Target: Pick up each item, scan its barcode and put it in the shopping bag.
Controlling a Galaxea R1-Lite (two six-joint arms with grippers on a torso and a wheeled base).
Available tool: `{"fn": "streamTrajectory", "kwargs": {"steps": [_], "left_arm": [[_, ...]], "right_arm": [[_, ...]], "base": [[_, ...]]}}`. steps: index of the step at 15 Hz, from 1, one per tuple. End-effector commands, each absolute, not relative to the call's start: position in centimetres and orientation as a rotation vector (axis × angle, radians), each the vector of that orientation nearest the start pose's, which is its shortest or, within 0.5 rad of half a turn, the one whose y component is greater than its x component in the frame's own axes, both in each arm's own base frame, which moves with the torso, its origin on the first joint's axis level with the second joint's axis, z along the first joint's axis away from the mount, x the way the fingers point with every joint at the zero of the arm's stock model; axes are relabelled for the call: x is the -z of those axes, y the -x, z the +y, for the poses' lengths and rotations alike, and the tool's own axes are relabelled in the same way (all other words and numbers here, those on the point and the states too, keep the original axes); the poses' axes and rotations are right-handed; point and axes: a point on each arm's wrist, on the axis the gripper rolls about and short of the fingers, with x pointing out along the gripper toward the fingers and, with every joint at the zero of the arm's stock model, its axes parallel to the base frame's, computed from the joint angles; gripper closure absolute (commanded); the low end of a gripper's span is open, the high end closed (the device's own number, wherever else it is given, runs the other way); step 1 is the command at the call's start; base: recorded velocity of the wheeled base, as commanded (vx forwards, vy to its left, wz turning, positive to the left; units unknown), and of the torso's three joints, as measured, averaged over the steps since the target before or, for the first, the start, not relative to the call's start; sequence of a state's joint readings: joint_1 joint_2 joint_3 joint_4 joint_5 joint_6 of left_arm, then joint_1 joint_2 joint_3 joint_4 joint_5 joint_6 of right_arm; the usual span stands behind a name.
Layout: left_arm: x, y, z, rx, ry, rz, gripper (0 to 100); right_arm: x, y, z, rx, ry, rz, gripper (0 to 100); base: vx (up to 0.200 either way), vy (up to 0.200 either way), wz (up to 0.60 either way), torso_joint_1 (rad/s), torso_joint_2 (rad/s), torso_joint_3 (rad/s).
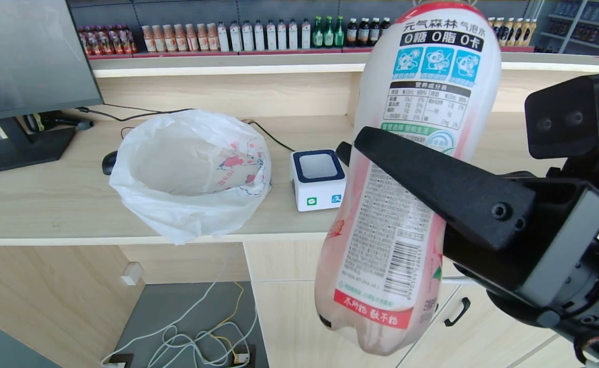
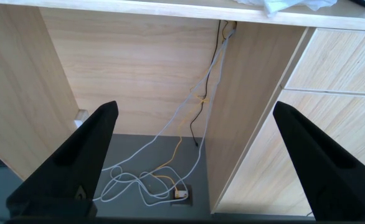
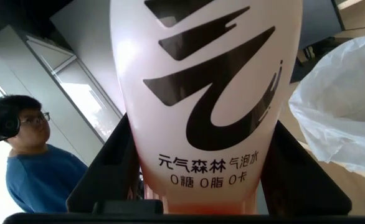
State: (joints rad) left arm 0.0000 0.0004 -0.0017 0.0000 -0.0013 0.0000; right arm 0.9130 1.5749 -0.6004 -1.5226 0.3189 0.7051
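Bottle (image 1: 422, 102) near upright, clamped in our right tool (image 1: 353, 145), right of scanner (image 1: 318, 179); we judge barcode (image 1: 401, 268) must turn toward it. Left tool (image 2: 195, 112) gapes empty.

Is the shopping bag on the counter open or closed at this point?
Open. The shopping bag sits on the counter with its rim spread wide, so the head view looks straight into its pale inside.
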Motion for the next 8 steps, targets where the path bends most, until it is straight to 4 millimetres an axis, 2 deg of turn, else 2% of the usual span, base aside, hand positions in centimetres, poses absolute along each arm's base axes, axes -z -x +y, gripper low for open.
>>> {"fn": "streamTrajectory", "kwargs": {"steps": [1, 8], "left_arm": [[-7.59, 2.29, 0.00, 0.002, 0.000, -0.002, 0], [-7.59, 2.29, 0.00, 0.002, 0.000, -0.002, 0]], "right_arm": [[-25.18, -14.52, 19.93, -1.356, -0.769, -0.117, 100], [-24.99, -14.51, 19.66, -1.344, -0.760, -0.118, 100]], "base": [[0.000, 0.000, 0.00, 0.000, 0.00, 0.000], [0.000, 0.000, 0.00, 0.000, 0.00, 0.000]]}}
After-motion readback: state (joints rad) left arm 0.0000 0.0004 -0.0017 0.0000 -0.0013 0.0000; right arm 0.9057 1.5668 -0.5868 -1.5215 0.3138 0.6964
